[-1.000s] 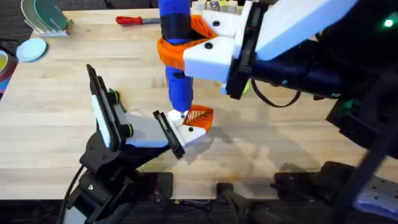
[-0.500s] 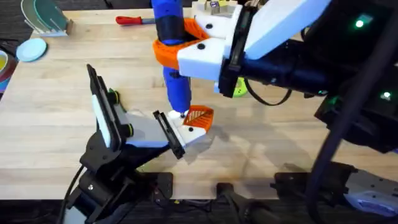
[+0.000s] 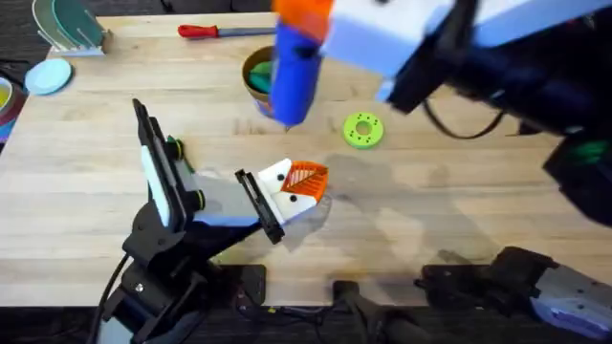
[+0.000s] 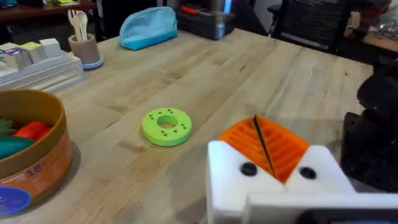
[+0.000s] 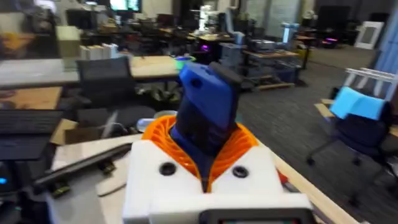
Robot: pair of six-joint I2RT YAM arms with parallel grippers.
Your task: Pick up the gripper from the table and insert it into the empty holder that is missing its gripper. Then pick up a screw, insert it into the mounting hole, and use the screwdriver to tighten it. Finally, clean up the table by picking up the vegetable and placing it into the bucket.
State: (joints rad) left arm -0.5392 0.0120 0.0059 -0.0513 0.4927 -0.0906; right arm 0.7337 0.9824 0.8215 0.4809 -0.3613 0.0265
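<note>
So the right end effector (image 5: 205, 168) has its orange pads clamped on the screwdriver (image 3: 295, 67) — blue body hanging roughly bit-down at the top middle of the overhead frame, blurry because it's up close under the camera. The bit tip points at the surface (image 3: 459, 220) just beside the bucket (image 3: 256, 76), which sits right behind it with a red and a teal piece inside; can't tell if the vegetable is in there.

The relation that matters: the holder (image 3: 277, 191) with the orange gripper (image 3: 306, 178) seated in it lies lower in the frame, near centre, carried by the left end effector (image 4: 264, 162). Its two pads look pressed together with nothing between them. So the screw spot is below and slightly right of the bit in the picture, with clear space between them — the screwdriver's long axis is near vertical, the holder lying flat-ish.

My guess is the right arm, already holding the tool, either comes back down onto that holder or parks the driver. The green ring (image 3: 362, 130) sits off to the right, out of the way.
</note>
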